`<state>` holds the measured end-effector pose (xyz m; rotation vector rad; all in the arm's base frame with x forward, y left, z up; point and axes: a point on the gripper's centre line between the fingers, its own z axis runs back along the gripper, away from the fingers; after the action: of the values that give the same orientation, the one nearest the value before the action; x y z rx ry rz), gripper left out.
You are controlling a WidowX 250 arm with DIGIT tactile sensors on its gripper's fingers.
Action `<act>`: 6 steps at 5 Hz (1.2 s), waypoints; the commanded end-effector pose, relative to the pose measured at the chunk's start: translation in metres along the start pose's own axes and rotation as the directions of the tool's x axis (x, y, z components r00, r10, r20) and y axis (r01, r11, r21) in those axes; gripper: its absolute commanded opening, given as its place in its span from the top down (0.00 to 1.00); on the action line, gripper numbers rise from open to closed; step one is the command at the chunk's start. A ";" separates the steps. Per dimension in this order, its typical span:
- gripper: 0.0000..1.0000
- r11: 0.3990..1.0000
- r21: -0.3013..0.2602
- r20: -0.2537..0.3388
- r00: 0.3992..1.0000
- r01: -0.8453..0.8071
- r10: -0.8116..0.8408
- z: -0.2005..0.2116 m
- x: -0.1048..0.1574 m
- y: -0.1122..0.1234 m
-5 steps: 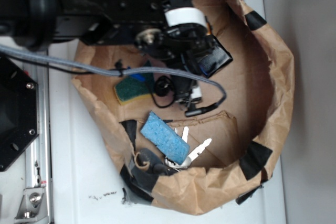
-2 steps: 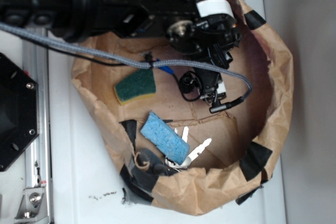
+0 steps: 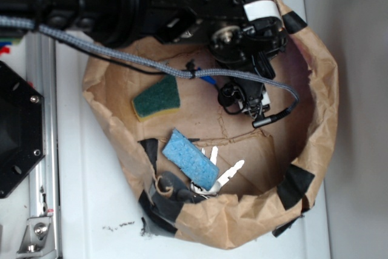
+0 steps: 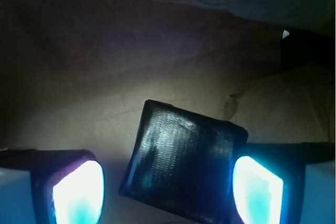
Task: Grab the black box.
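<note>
Since a second ago my arm has swung right and toward the far rim of the crumpled brown paper basin [image 3: 324, 98]; the small flat glossy black square box [image 4: 181, 166], then showing beside the wrist in the exterior view, is now covered by the arm there. In the wrist view it lies tilted on the paper floor between the two lit fingers [image 4: 257, 190], close to the right one, with a gap on the left. The pincer [image 4: 168, 190] is spread wide and grips nothing; I cannot tell whether the right finger touches the box.

Counting in the basin: one green-and-yellow sponge [image 3: 156, 98] at the left, one blue sponge [image 3: 191, 159] nearer, one bunch of keys [image 3: 221, 174] beside it. One black hexagonal metal plate [image 3: 18, 131] sits on the white tabletop [image 3: 91, 207] at far left.
</note>
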<state>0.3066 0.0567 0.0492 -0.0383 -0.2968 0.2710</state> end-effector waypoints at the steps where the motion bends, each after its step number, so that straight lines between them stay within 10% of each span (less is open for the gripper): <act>1: 0.00 0.999 -0.001 0.035 0.999 0.034 -0.034 0.013 -0.008 0.000; 6: 0.00 0.999 -0.023 0.037 0.999 0.040 -0.040 0.027 -0.029 0.010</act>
<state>0.2664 0.0490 0.0516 -0.0635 -0.2933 0.2242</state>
